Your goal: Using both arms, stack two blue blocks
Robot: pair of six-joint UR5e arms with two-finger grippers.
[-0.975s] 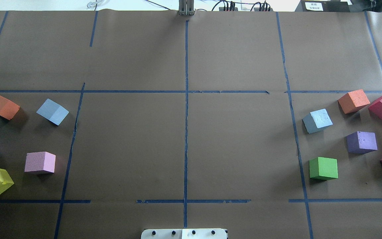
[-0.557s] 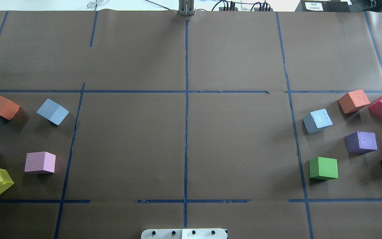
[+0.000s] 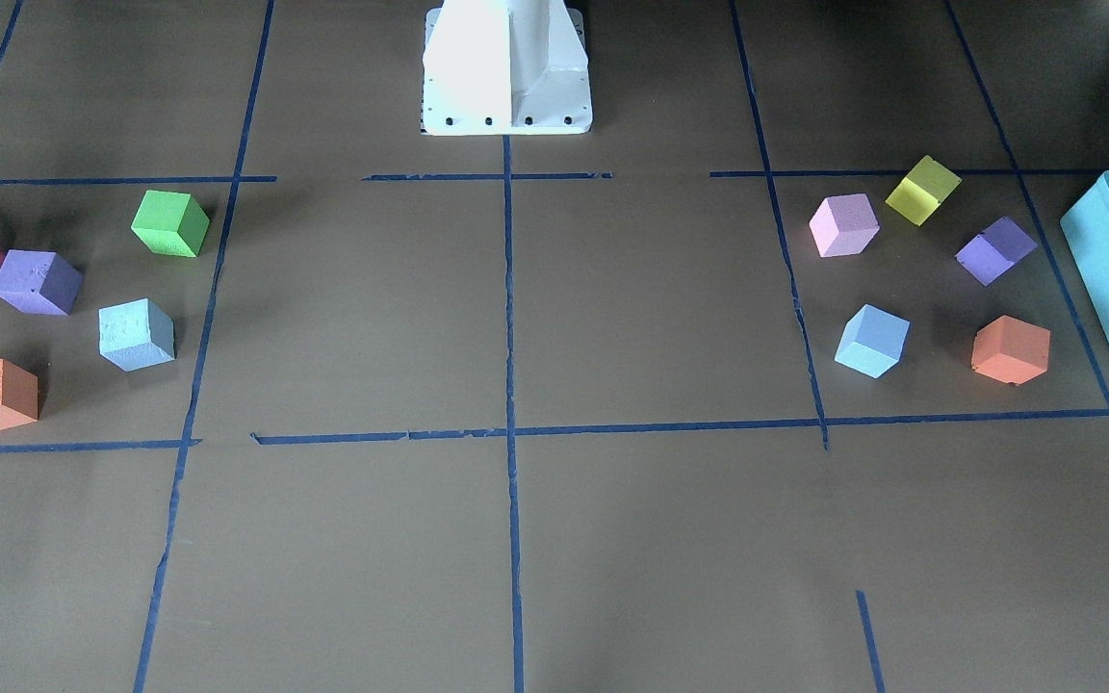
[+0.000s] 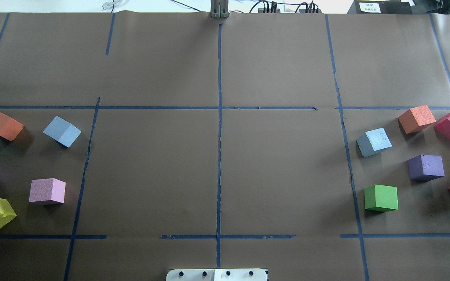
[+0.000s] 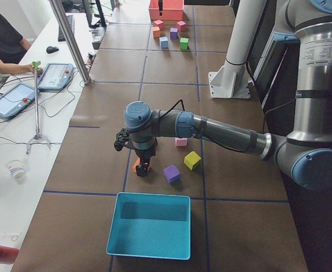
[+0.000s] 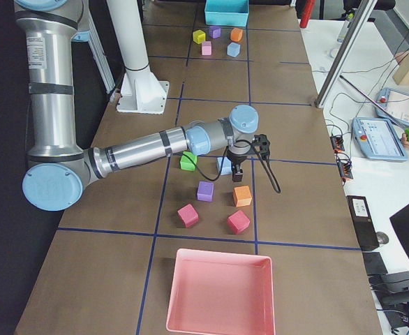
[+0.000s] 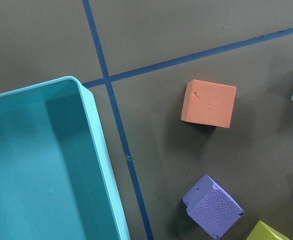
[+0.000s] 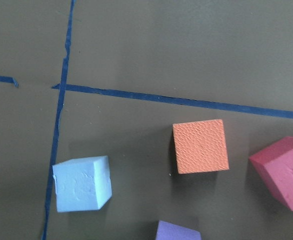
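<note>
Well, my right hand hovers near one blue block, my left hand above an orange cube, each poised to fetch; clenched or released, I cannot tell.

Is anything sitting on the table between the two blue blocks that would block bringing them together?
Nothing visible does. In the overhead view, only brown paper and blue tape lines lie between the left blue block and the right blue block; the pink cube and green cube sit nearer the robot, off that line.
</note>
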